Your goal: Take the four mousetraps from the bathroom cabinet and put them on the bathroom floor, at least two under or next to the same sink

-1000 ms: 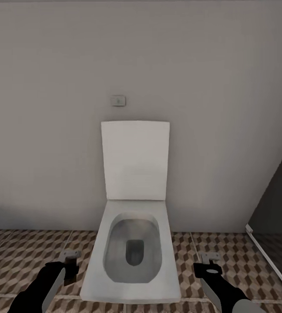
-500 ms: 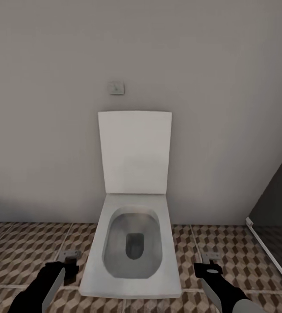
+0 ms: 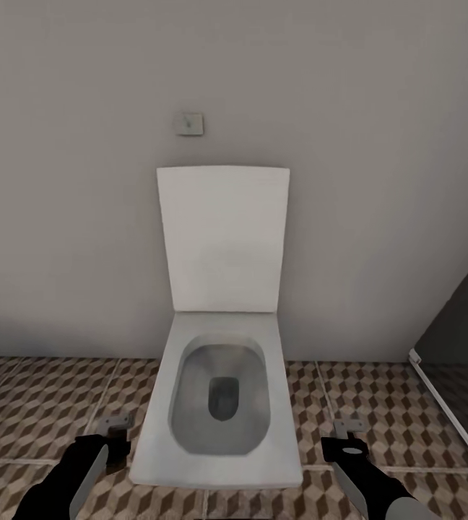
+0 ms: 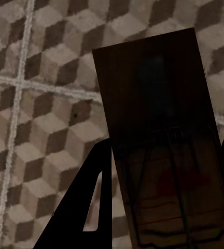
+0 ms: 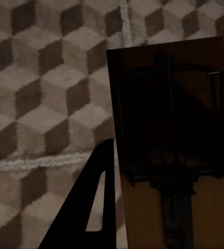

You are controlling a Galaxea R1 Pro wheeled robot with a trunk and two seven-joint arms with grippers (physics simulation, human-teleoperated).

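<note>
Left end effector (image 4: 164, 171) clamping mousetrap (image 4: 158, 135) | right end effector (image 5: 166, 171) clamping second mousetrap (image 5: 169, 119) | hovering over bathroom floor (image 3: 39, 404) beside toilet (image 3: 219, 404) | showing no legible writing

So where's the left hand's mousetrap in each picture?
Head view: the left trap sits low on the left, beside the toilet.
Left wrist view: it is in the middle, between dark fingers.
Right wrist view: this board is the other trap.
Shared landmark: the cube-pattern floor.
</note>
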